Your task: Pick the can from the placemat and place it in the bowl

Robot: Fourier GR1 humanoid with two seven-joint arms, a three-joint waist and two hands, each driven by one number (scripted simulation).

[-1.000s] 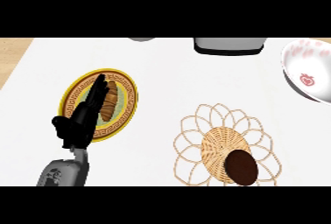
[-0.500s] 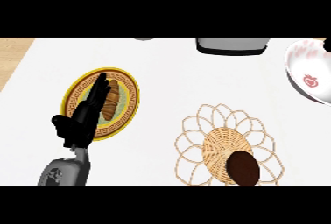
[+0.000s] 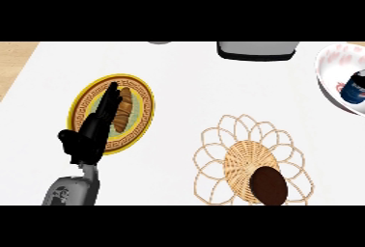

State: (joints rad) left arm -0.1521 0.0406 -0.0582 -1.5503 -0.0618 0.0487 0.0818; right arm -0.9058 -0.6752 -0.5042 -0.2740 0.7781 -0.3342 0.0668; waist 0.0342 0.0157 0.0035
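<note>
Can already at the bowl but still in the right hand; the placing step looks unfinished.

The right hand holds the can (image 3: 352, 90) in the bowl (image 3: 329, 72) at right, far from the placemat (image 3: 249, 164). The left hand (image 3: 96, 132), fingers straight and empty, rests over a plate (image 3: 143, 103). Releasing the can and withdrawing the hand are still needed.

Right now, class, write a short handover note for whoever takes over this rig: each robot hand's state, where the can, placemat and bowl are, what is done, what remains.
Left robot hand: open, fingers straight, over the plate with the croissant; holds nothing.
Right robot hand: fingers just in view at the can, at the right edge.
Can: inside the bowl at the right edge, off the placemat.
Done: can taken to the bowl.
Left: it has still to be released; confirm it rests free.
</note>
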